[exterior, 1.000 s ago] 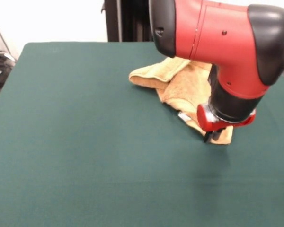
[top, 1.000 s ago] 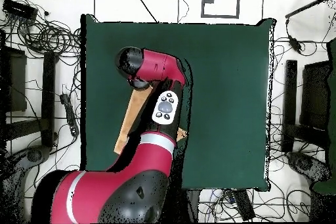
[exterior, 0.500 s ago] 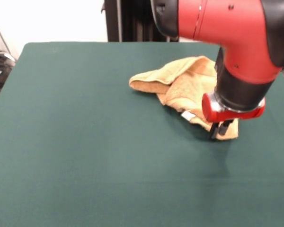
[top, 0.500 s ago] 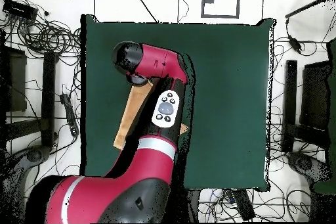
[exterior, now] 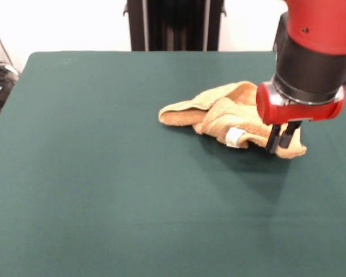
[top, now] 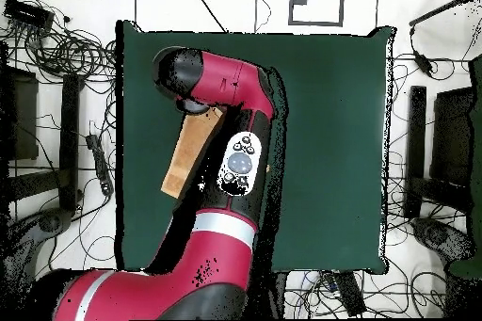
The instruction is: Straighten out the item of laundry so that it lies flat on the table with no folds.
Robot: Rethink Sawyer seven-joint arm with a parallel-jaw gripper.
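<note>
Towel point(exterior: 230, 112) bunched, folded, on table point(exterior: 104, 190) right of centre, tag point(exterior: 234, 137) exposed. Gripper point(exterior: 281, 144) at towel's near-right corner, fingers close together, apparently pinching cloth edge. Step: corner lift. Next: pull corner outward, away from bunch, lowering it

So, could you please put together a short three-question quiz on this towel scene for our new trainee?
1. True or false: the towel already lies flat on the table with no folds.
2. In the front view, where is the gripper?
A. Over bare table, far from the towel
B. At the towel's right-hand end
C. Out of view
3. Fill in: a small ____ tag shows on the towel's near edge.

Key
1. False: it is bunched, with folds.
2. B: the two dark fingers are lifting that end off the table.
3. White.
</note>
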